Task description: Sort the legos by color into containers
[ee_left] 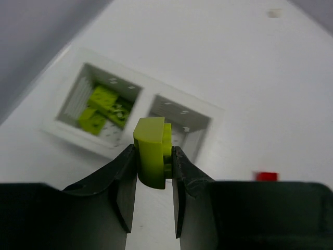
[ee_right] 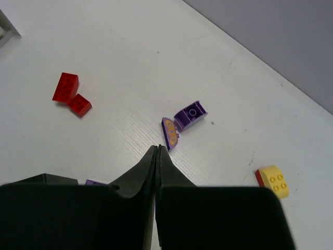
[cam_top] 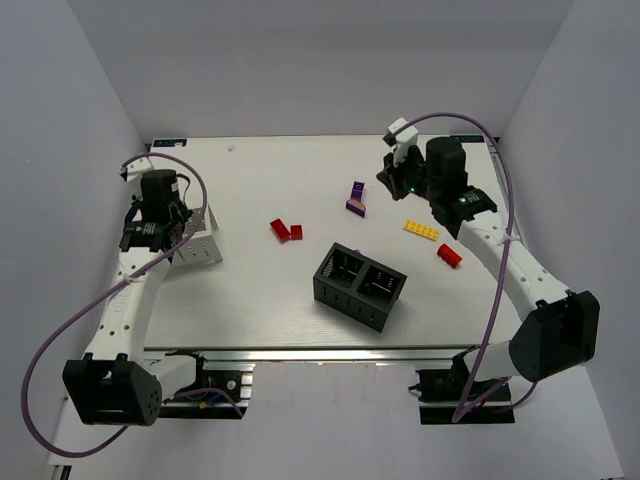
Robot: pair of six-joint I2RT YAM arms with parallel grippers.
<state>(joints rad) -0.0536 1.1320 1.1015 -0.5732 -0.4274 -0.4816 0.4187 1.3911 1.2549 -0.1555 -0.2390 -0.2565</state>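
Note:
My left gripper (ee_left: 154,153) is shut on a lime green lego (ee_left: 149,139) and holds it above the near edge of the white two-compartment box (ee_left: 147,86). The box's left cell holds lime green legos (ee_left: 100,107). In the top view this gripper (cam_top: 158,228) is at the white box (cam_top: 200,249). My right gripper (ee_right: 158,149) is shut and empty, just short of two purple legos (ee_right: 190,115). In the top view it (cam_top: 397,181) is right of the purple legos (cam_top: 356,198). Two red legos (cam_top: 286,230) lie mid-table. The black box (cam_top: 358,286) stands at the front centre.
A yellow lego (cam_top: 421,230) and a red lego (cam_top: 449,255) lie right of the black box. Another yellow lego and the red pair (ee_right: 71,94) show in the right wrist view. A red lego (ee_left: 267,176) shows at the right of the left wrist view.

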